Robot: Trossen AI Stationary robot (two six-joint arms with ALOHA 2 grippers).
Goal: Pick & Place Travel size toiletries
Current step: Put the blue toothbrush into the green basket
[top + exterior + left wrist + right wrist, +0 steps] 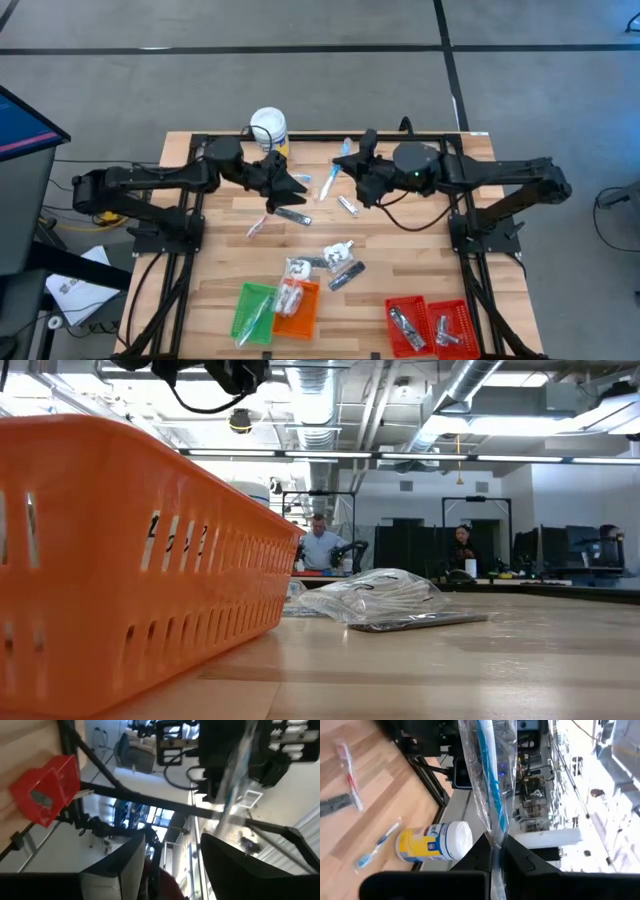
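Note:
My right gripper (352,160) is above the far middle of the table, shut on a clear-wrapped blue toothbrush (489,775). My left gripper (296,187) is open and empty, raised above the table to the left of it, and its fingers (115,870) point toward the right arm. On the table lie another blue stick (328,183), a silvery piece (347,206), a dark tube (293,215), a pink stick (258,227), white crinkly packets (338,252) and a second dark tube (345,275). My right gripper pinches the clear wrapper of the blue toothbrush around the middle (494,836) between its two shut fingers. The wrapped toothbrush sticks out to both sides of the fingertips, across the fingers. It is lifted clear of the table.
A white-lidded tub with a yellow label (268,128) stands at the far edge. A green tray (253,310) and an orange tray (297,305) sit at the near edge, two red trays (430,325) at the near right. People show in the room behind the table (320,545).

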